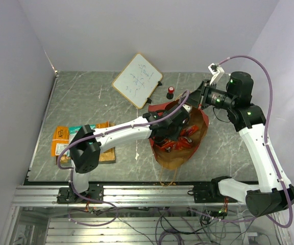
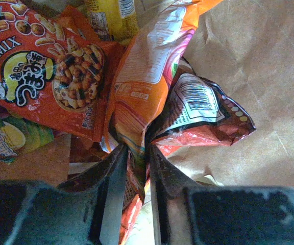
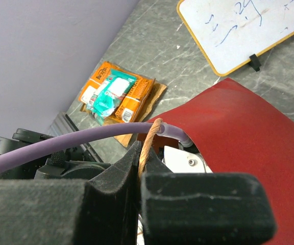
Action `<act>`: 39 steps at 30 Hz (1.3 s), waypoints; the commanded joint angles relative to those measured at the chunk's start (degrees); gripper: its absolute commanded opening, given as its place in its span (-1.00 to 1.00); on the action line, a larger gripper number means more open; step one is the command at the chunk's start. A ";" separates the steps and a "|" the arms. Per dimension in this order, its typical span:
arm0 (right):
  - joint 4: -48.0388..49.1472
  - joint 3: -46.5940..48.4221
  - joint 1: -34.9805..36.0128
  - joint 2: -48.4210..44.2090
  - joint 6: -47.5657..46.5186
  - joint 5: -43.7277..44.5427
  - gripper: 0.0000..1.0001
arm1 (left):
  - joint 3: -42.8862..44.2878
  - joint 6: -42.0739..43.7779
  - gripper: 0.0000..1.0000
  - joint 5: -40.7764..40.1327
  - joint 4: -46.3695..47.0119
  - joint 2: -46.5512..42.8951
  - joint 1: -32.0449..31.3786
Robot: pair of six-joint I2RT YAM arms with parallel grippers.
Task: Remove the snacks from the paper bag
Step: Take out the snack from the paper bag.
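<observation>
In the bag (image 1: 180,158): the left hand (image 2: 137,153) is deep among the snacks, its fingers (image 2: 114,173) narrowly apart astride the lower edge of an orange packet (image 2: 142,87); whether they press it, I cannot tell.
Right hand (image 3: 139,153): pressed together on the handle (image 3: 152,132), probably to hold that side up so the mouth gapes and the bag stays put while the other arm digs.
Snacks inside: a red mix packet (image 2: 50,66) and a barcode packet (image 2: 203,112), jumbled and overlapping against the bag's wall.
Snacks out: a pile (image 1: 68,138) in orange and teal on the counter (image 1: 86,97), well apart from the bag, on the left arm's side.
Materials: the packets are glossy, crinkly foil, flat with crimped ends; the bag is red outside and creased matte kraft within; the handle is thin twisted paper cord.
Judgement: a thin edge suits a pinch, though slick foil may slip.
</observation>
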 commanded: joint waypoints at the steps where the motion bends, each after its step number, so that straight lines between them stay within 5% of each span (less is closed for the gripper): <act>1: 0.18 -0.19 0.11 -0.42 -0.13 -0.95 -1.00 | 0.90 0.45 -0.28 0.00 0.88 -0.20 0.42; 10: 0.27 -0.78 0.06 -0.60 -0.13 -0.90 -1.00 | -2.56 -0.63 -0.09 -0.19 1.71 -2.29 0.51; 25: 1.07 -1.03 0.12 -0.01 0.23 -1.02 -1.00 | 0.24 1.72 -0.07 1.59 -0.80 4.78 0.43; 32: 1.25 -1.07 0.10 0.05 0.20 -0.82 -1.00 | 2.26 3.03 -0.72 2.83 -2.37 2.56 0.42; 39: 1.78 -0.52 0.09 -0.08 0.35 1.24 -1.00 | -2.73 2.87 -0.86 7.69 -0.33 -10.81 0.42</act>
